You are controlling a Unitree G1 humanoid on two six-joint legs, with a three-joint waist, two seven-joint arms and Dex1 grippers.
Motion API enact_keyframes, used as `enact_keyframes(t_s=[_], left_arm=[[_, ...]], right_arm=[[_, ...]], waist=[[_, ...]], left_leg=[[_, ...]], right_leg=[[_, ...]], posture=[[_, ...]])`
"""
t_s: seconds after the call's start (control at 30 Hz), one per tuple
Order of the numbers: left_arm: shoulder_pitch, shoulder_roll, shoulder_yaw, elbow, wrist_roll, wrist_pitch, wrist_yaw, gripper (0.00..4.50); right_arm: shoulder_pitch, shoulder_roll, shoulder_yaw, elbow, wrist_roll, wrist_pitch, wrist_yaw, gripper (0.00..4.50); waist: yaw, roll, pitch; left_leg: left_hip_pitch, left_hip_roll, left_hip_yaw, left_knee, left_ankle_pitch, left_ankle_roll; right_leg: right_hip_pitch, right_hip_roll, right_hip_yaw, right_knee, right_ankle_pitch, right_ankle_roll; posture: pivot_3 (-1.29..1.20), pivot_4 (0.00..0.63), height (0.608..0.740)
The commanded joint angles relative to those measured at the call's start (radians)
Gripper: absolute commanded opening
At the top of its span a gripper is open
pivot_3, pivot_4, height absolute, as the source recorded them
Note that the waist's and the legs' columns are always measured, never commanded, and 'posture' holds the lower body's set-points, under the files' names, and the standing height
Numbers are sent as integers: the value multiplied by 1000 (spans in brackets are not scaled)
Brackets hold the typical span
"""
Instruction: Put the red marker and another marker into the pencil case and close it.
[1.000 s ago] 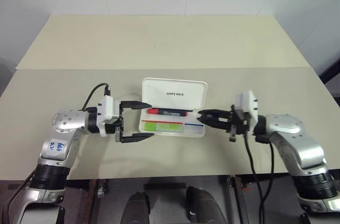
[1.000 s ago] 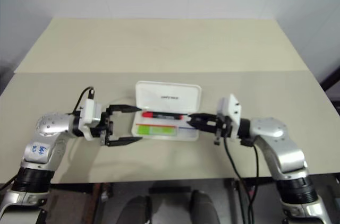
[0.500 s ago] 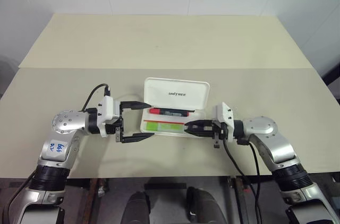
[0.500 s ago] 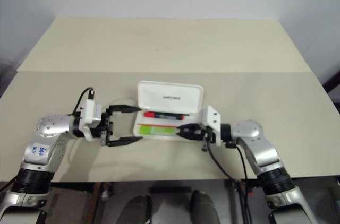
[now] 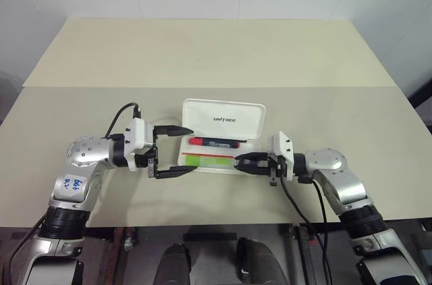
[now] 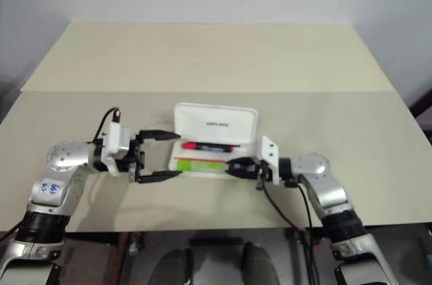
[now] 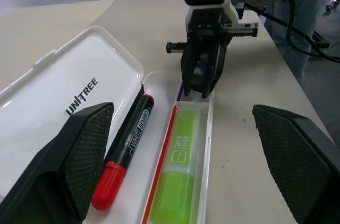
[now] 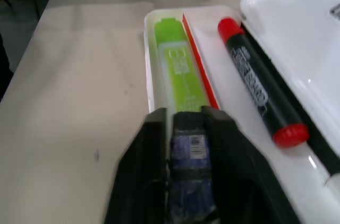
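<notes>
The white pencil case [image 5: 202, 115] lies open mid-table, its lid with dark lettering tilted up at the back. The red marker [image 5: 214, 142], black-barrelled, lies in the rear part of the tray. The other marker, a lime-green highlighter [image 5: 208, 159], lies in the front compartment. My left gripper [image 5: 193, 150] is wide open and level at the case's left end, one finger [image 7: 79, 155] on each side of the tray. My right gripper [image 5: 239, 161] points left at the highlighter's right end. Its fingertips [image 8: 156, 118] are a little apart and hold a small dark-blue block.
The case lies on a beige table [image 5: 202, 55] made of two tops with a seam [image 5: 101, 86] running across behind the case. The table's front edge [image 5: 202, 221] is close below both grippers. Black cables [image 5: 120, 117] hang from both wrists.
My right gripper has dropped and moved in from the case's right end to the front compartment, and its fingers have stayed closed on the small block. The left gripper has stayed put.
</notes>
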State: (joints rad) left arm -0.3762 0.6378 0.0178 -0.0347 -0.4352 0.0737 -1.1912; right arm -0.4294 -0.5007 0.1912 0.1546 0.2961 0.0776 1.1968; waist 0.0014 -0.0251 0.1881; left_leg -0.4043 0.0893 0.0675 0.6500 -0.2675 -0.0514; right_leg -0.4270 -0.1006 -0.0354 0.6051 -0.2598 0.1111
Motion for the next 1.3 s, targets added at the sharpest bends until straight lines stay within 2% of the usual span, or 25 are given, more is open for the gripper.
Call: enact_keyframes(t_s=[0.03, 0.2, 0.53, 0.77, 0.9, 1.23, 1.3], left_arm=[[-14, -1, 2, -31, -5, -2, 3, 4500], [-18, -1, 2, -29, -5, -1, 3, 4500], [-12, 4, 19, -27, -9, -3, 10, 4500], [6, 8, 71, 2, -37, -7, 18, 4500], [18, -1, 90, 21, -51, -9, 11, 3554], [23, -29, 107, 62, -50, -48, 18, 122], [21, -36, 113, 69, -43, -60, 32, 17]], right_arm=[[-46, -4, -26, 22, 4, -41, 22, 2466], [-82, -6, -36, 44, 9, -68, 35, 4383], [-43, -25, -97, -176, 131, 72, -2, 4451], [71, -161, -277, -331, 202, 151, -52, 4451], [132, -220, -370, -356, 199, 144, -88, 4500], [199, -248, -422, -380, 181, 118, -130, 4500], [201, -248, -421, -381, 180, 114, -132, 4500]], waist=[[-1, 0, 0], [-2, 0, 0], [1, 0, 0], [18, 0, 0], [23, 0, 0], [22, 0, 0], [22, 0, 0]], left_leg=[[0, 0, 0, 0, 0, 0], [0, 0, 0, 0, 0, 0], [0, 0, 0, -1, 0, 0], [0, 0, 0, 0, 0, 0], [0, 0, 0, 0, 0, 0], [0, 0, 0, 1, 0, 0], [0, 0, 0, 1, 0, 0]], right_leg=[[0, 0, 0, 0, 0, 0], [0, 0, 0, 1, 0, 0], [0, 0, 0, 3, 0, 0], [0, 0, 0, -1, 0, 0], [0, 0, 0, 0, 0, 0], [0, 0, 0, 0, 0, 0], [0, 0, 0, 0, 0, 0]], posture=[[0, 150, 740], [0, 150, 740], [0, 150, 740], [0, 150, 740], [0, 150, 740], [0, 150, 740], [0, 150, 740]])
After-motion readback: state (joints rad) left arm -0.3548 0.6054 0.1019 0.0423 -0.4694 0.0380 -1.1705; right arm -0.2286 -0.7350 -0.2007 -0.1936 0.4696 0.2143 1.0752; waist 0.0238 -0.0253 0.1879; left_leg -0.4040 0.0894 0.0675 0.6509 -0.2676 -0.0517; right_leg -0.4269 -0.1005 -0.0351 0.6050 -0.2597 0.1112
